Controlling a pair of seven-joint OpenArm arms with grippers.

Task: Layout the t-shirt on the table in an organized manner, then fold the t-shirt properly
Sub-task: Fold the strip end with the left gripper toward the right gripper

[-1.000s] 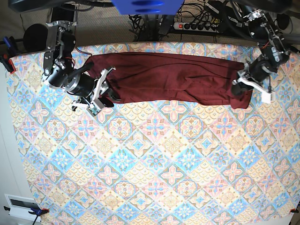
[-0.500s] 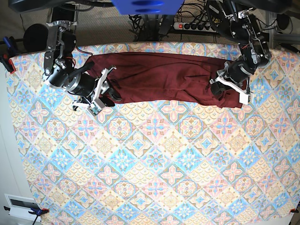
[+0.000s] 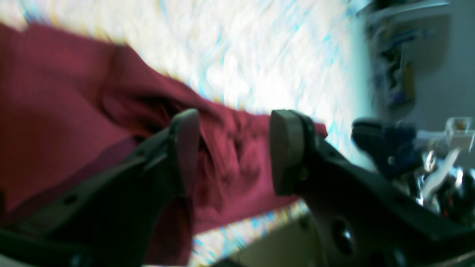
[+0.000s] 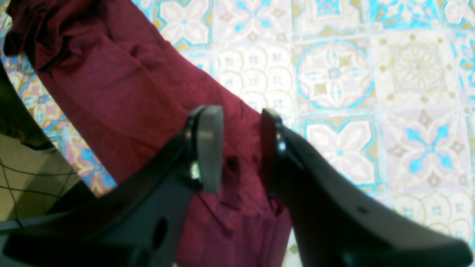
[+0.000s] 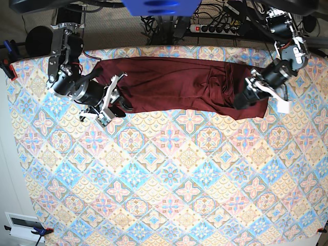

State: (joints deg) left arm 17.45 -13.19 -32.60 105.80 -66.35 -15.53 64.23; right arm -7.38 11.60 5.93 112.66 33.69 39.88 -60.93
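Part open over the dark maroon knit t-shirt [image 4: 122,92], my right pincer [image 4: 237,148] straddles its bunched edge. My left pincer [image 3: 230,148] hangs spread above the shirt's other end, over the pastel diamond-tiled table [image 5: 169,179].

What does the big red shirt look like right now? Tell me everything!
The t-shirt is plain dark maroon, soft knit cloth with no print. It lies in a long wrinkled band across the far side of the table. One end is bunched into folds under the left gripper, whose jaws are open over it. At the other end the right gripper straddles the cloth's edge; a pinch can't be confirmed.
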